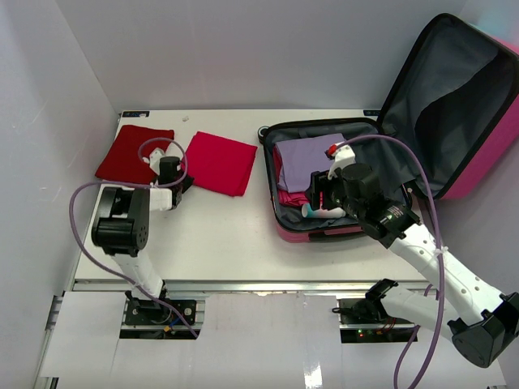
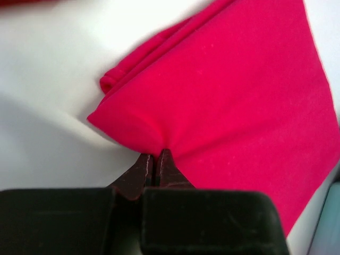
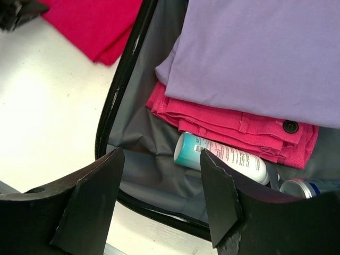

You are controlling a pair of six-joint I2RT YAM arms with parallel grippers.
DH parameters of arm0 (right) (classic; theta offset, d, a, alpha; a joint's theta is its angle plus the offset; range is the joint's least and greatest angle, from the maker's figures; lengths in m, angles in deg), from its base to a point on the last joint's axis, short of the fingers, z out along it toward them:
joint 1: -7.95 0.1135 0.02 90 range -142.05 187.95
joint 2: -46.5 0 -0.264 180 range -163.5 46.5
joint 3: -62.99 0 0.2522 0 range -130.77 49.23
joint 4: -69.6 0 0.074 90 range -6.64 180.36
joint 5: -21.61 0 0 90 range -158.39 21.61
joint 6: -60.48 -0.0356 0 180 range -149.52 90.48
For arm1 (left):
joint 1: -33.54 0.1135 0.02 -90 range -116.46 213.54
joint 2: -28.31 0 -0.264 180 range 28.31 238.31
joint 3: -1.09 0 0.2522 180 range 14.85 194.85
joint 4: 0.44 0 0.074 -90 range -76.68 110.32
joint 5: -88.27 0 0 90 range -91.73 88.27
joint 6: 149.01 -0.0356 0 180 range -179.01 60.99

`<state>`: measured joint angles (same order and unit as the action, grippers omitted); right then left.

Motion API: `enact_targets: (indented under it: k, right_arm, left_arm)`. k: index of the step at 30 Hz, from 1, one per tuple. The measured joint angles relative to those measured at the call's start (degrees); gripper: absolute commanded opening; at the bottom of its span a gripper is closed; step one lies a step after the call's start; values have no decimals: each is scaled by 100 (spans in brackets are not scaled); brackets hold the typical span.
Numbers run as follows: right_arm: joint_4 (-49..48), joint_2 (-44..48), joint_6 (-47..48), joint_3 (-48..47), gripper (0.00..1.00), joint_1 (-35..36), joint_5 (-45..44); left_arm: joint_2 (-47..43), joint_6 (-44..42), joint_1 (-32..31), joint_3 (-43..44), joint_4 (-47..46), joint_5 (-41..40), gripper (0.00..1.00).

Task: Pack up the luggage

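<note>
1. Luggage point(image 1: 318, 235) lies open on the right side of the bench point(image 1: 227, 243). Its lid leans up and back to the right, with grey lining showing
2. In the base, a folded lilac cloth point(image 3: 255, 53) lies on top of a folded pink garment point(image 3: 228, 125) with a dark button. A white tube point(image 3: 223, 156) with a teal end and a silver-topped can point(image 3: 303, 187) lie along the near wall
3. Right gripper point(image 3: 159, 159): jaws wide apart with nothing between them, hovering over the near part of the base
4. Left gripper point(image 2: 154, 166): jaws pinched closed on the left corner of the bright red cloth point(image 1: 220, 163). The fabric puckers at the grip, and the cloth lies on the bench left of the luggage
5. Dark red cloth point(image 1: 134, 154) lies folded at the far left of the bench
</note>
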<state>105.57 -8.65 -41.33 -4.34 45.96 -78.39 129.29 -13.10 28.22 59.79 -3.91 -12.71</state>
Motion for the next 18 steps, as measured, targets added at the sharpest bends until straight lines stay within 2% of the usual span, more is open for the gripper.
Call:
enact_targets:
  k: [1,2,3,4,7,14,18]
  right_arm:
    - [7,12,-3,-10,67,0,10]
    - [18,22,-9,-26,67,0,15]
    - [29,26,-20,-48,67,0,27]
    - [37,20,-40,-81,67,0,43]
    - [32,-81,-102,-238,67,0,143]
    - [119,-723,-241,-765,67,115,230]
    - [190,-1518,-300,-1569,69,360,146]
  left_arm:
    - [-301,75,-40,-300,92,-113,7]
    - [-612,147,-96,-604,176,-256,15]
    - [-942,216,-170,-923,260,-388,31]
    - [-1294,290,-269,-1246,355,-505,43]
    - [-2053,406,-514,-1839,644,-693,60]
    - [-2818,420,-651,-1839,1448,-686,76]
    - [-3403,196,-654,-1600,1924,-716,81]
